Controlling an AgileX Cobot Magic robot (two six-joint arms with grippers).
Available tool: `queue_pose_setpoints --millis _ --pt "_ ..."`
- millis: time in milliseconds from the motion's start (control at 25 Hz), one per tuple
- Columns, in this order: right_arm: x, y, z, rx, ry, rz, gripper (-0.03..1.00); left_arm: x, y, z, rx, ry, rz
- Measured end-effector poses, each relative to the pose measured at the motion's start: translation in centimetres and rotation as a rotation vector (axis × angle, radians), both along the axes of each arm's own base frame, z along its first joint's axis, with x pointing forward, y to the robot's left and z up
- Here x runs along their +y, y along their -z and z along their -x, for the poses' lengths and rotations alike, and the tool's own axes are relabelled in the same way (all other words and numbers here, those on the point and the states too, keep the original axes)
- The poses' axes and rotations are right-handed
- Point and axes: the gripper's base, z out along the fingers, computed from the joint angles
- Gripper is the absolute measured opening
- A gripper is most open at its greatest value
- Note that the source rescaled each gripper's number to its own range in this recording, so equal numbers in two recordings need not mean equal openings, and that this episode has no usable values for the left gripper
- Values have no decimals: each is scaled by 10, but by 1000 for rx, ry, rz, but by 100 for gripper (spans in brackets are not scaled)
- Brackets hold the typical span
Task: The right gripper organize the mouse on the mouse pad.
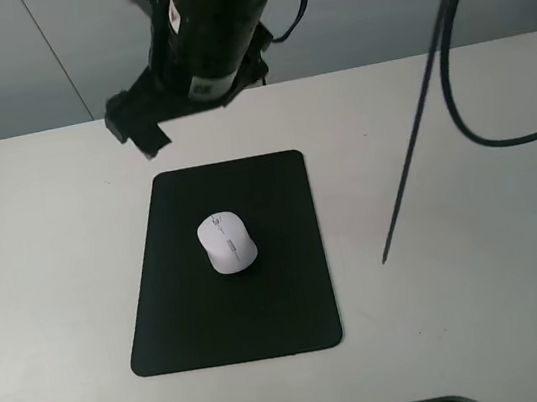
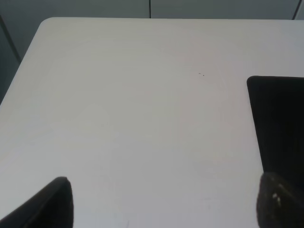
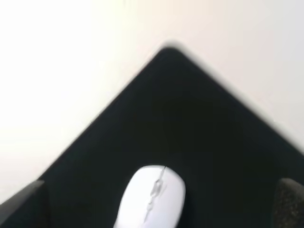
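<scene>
White oval mouse (image 1: 226, 243), w/ grey scroll wheel & marking, is seen lying approx. mid mouse pad (image 1: 265, 313), a matte black mat laid flat on the pale counter (image 1: 467, 313). Right gripper (image 1: 140, 131) is held raised nr pad's far edge, jaws released, nothing gripped. Left gripper (image 2: 164, 206) jaws are likewise spread, beside pad.

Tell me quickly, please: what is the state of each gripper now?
Left gripper: open, holding nothing.
Right gripper: open, not holding the mouse.
</scene>
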Motion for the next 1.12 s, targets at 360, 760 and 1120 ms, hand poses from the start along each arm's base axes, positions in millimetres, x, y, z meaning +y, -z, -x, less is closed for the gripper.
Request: queue_pose_setpoints --millis 360,760,1120 --pt "-93 -85 6 -118 90 51 99 0 0 0 0 0 0" --pt "-240 -79 58 -159 379 91 99 0 0 0 0 0 0" --pt "-308 -63 159 -198 628 81 99 0 0 0 0 0 0"
